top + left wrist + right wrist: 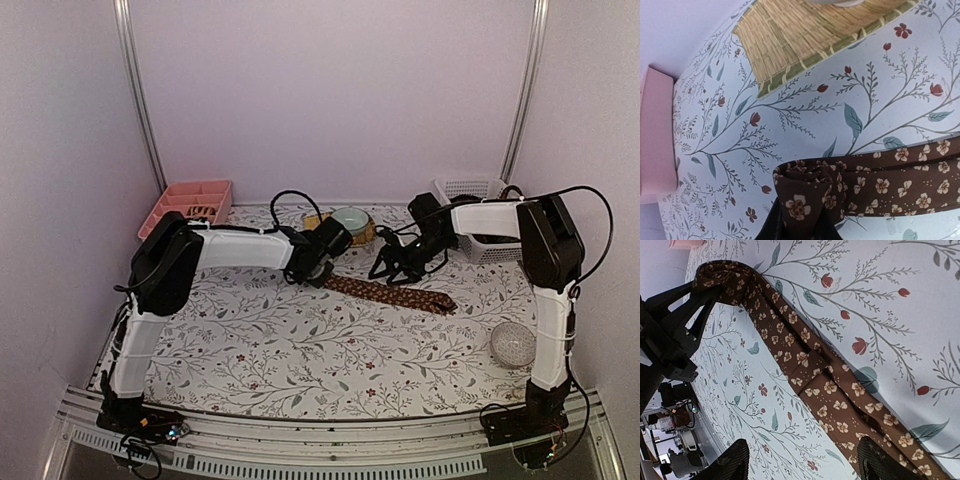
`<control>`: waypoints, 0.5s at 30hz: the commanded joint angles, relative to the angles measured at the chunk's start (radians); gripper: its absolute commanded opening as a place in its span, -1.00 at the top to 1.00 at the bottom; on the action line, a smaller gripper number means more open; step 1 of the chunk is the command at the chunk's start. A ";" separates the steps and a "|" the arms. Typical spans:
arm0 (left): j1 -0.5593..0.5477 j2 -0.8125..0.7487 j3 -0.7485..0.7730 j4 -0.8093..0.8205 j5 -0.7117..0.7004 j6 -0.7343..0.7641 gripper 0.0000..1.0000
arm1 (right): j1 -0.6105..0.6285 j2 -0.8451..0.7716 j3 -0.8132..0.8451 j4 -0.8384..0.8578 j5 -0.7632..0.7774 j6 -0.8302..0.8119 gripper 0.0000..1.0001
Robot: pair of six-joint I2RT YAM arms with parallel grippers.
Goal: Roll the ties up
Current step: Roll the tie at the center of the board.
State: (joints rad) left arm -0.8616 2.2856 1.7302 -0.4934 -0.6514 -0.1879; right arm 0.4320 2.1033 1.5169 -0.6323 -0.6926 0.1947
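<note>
One brown tie [392, 293] with small cream flowers lies flat across the middle of the floral tablecloth, running from left to right. My left gripper [318, 273] is shut on the tie's folded left end [805, 192], which bunches up between the dark fingers [771, 227]. My right gripper [392, 264] hovers just above the tie's middle with its jaws open. In the right wrist view the tie [805, 360] runs diagonally, one fingertip [880, 460] over its edge and the other [732, 462] over bare cloth. Nothing sits between them.
A yellowish woven mat [366, 232] with a pale bowl [348, 218] lies just behind the grippers. A pink divided tray [188, 205] stands at the back left, a white basket [478, 215] at the back right, and a clear textured ball [514, 344] near the right arm.
</note>
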 commanded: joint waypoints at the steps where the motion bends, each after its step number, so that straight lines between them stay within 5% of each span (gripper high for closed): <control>1: -0.032 0.040 0.069 -0.074 -0.133 0.089 0.92 | -0.019 -0.171 0.003 -0.033 -0.061 -0.006 -0.49; 15: -0.103 0.152 0.144 -0.099 -0.239 0.203 0.92 | -0.061 -0.178 0.002 -0.019 -0.111 0.014 -0.51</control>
State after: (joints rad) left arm -0.9512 2.4184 1.8503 -0.5671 -0.8532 -0.0307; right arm 0.3817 2.0750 1.5169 -0.6472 -0.7731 0.2028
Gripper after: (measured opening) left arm 0.114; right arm 0.755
